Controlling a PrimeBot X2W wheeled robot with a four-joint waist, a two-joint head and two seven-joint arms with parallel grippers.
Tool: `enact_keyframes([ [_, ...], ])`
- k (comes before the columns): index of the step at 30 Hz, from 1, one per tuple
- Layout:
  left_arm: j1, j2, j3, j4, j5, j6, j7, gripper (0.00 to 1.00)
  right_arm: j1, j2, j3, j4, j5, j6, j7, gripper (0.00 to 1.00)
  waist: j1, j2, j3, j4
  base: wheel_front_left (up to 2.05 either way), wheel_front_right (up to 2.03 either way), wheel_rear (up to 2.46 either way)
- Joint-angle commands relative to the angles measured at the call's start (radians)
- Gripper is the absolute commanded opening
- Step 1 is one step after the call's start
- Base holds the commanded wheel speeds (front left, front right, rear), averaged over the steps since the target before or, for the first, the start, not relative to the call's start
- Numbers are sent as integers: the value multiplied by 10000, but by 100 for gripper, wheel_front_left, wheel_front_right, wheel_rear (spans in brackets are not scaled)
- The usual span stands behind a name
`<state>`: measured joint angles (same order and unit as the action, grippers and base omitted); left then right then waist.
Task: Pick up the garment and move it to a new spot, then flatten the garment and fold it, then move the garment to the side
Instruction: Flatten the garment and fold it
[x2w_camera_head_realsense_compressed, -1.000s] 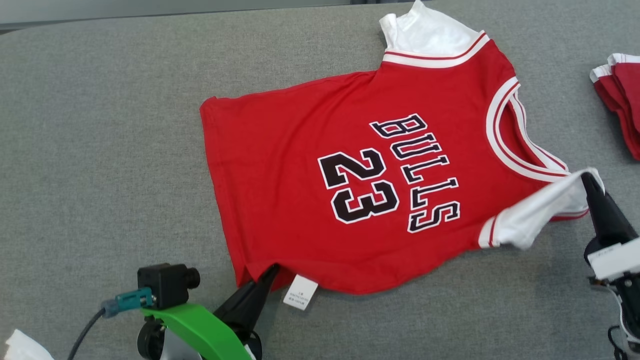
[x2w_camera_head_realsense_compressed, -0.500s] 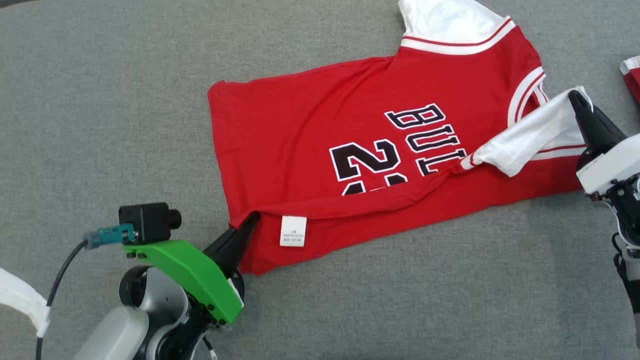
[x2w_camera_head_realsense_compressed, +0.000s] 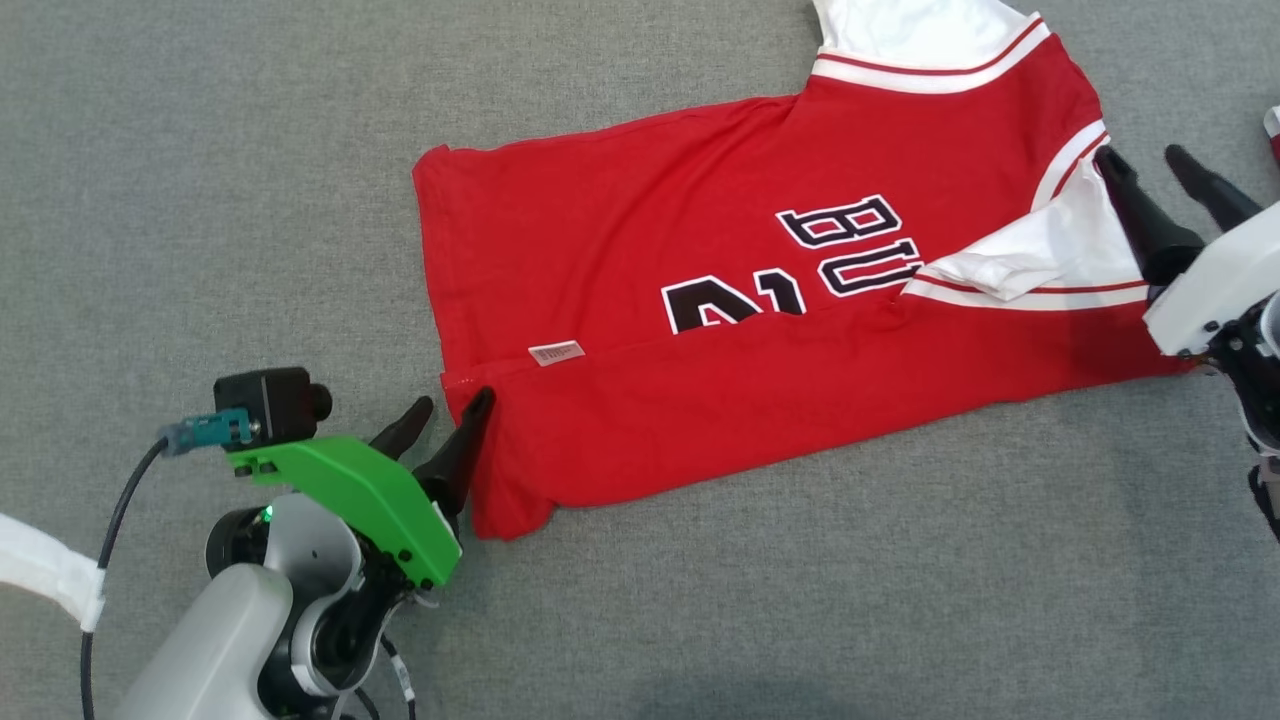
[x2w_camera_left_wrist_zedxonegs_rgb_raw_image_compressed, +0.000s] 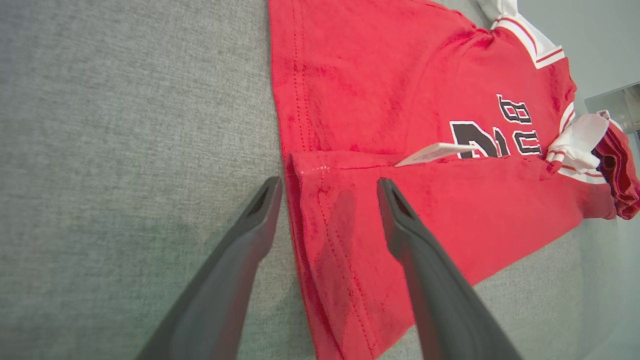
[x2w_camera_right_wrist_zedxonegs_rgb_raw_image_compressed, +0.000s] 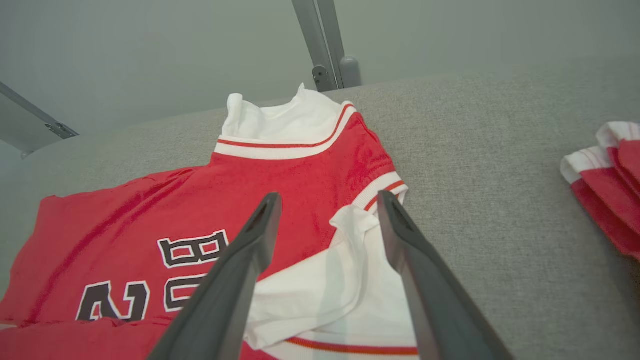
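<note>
Folding in progress: a red jersey (x2w_camera_head_realsense_compressed: 640, 240) lies spread across the grey surface (x2w_camera_head_realsense_compressed: 200, 150), its near long side doubled over so that the fold hides the lower half of the black number and lettering. The far sleeve (x2w_camera_right_wrist_zedxonegs_rgb_raw_image_compressed: 280, 117), white, reaches close to the surface's far edge. At the hem end, the left end effector (x2w_camera_head_realsense_compressed: 455, 398) is spread wide and holds nothing. In the left wrist view its fingers straddle the hem's doubled edge, one over bare surface and one over red cloth. A small white label (x2w_camera_head_realsense_compressed: 556, 352) pokes out along the fold line nearby. At the collar end, the right end effector (x2w_camera_head_realsense_compressed: 1140, 152) is likewise open and empty, its fingers either side of the near sleeve (x2w_camera_head_realsense_compressed: 1050, 245), which lies crumpled on the red cloth. A stack of red and white clothing (x2w_camera_right_wrist_zedxonegs_rgb_raw_image_compressed: 607, 185) lies well apart, farther toward the surface's right.
</note>
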<state>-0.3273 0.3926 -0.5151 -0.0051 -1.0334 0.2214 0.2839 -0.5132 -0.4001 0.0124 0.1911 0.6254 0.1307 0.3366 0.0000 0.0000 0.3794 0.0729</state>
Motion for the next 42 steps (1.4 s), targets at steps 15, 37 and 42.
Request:
enact_keyframes([
  [15, 1811, 215, -541, -1631, 694, 472, -665, 100, 3400, -1559, -891, -1906, -423, 1, 1296, 100, 0, 0, 297, -186, 0, 0, 0],
  [37, 1279, 804, -807, -1195, -35, -742, 375, 0, 2939, -2284, -104, -1310, 1511, -7, 2430, 0, 0, 0, 177, 82, 0, 0, 0],
  [42, 1786, 1527, -850, -1961, -306, -949, 943, 0, 3708, -2885, -471, -1889, 2331, -9, 3186, 0, 0, 0, -99, 0, 0, 0, 0],
])
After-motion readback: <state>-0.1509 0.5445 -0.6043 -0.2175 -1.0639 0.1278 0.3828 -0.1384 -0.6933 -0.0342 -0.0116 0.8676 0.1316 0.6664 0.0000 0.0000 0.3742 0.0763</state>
